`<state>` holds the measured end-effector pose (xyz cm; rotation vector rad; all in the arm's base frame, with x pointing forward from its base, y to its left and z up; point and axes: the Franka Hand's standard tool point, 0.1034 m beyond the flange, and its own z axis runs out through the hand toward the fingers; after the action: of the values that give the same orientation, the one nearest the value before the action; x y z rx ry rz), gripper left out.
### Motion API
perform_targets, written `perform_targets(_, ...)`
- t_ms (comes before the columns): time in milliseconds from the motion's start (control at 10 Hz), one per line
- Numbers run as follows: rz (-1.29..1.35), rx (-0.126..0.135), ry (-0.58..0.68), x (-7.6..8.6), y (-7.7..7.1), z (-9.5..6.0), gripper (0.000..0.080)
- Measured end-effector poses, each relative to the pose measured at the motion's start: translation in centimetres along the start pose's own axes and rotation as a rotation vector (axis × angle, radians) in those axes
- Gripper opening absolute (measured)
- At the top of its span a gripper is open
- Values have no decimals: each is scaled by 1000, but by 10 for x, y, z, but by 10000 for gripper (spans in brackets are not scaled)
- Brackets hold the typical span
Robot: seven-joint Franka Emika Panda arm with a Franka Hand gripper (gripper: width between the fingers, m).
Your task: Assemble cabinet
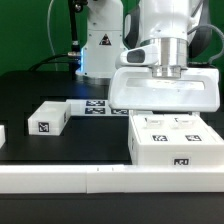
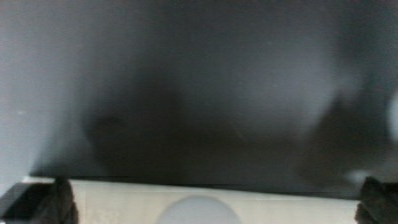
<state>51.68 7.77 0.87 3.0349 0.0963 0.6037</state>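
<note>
The cabinet (image 1: 170, 142) is a large white box with several tag markers, standing at the exterior view's right near the front. My gripper (image 1: 168, 111) hangs directly over its rear edge; the white cabinet hides the fingertips there. In the wrist view the two dark fingers (image 2: 43, 200) stand far apart at the frame's corners. The gripper (image 2: 214, 205) is open. The white cabinet surface (image 2: 125, 200) stretches across the gap and past the fingers, with a grey oval patch (image 2: 199, 211) on it. I cannot tell if the fingers touch it.
A small flat white tagged block (image 1: 45, 120) lies at the exterior view's left, and another shows at the left edge (image 1: 2, 135). The marker board (image 1: 95, 105) lies behind them. A long white rail (image 1: 110, 180) runs along the front. The arm's base stands at the back.
</note>
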Motion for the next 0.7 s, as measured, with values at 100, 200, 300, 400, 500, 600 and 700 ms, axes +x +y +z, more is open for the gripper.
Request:
perform_targets(100,7,-1,-4,1,-2,0,796)
perform_targets(200,-6,-2,-6,0,-1,0,796)
perform_targets(300,-9,-2,-6,-1,-1,0,796)
perform_targets(400,-12,-2,-7,-1,-1,1,693)
perform_targets(500,-17,-2,-7,-1,-1,1,693)
perform_targets(600,-23,-2,-7,-1,-1,1,511)
perform_targets(700,-25,-2,-7,-1,-1,1,344)
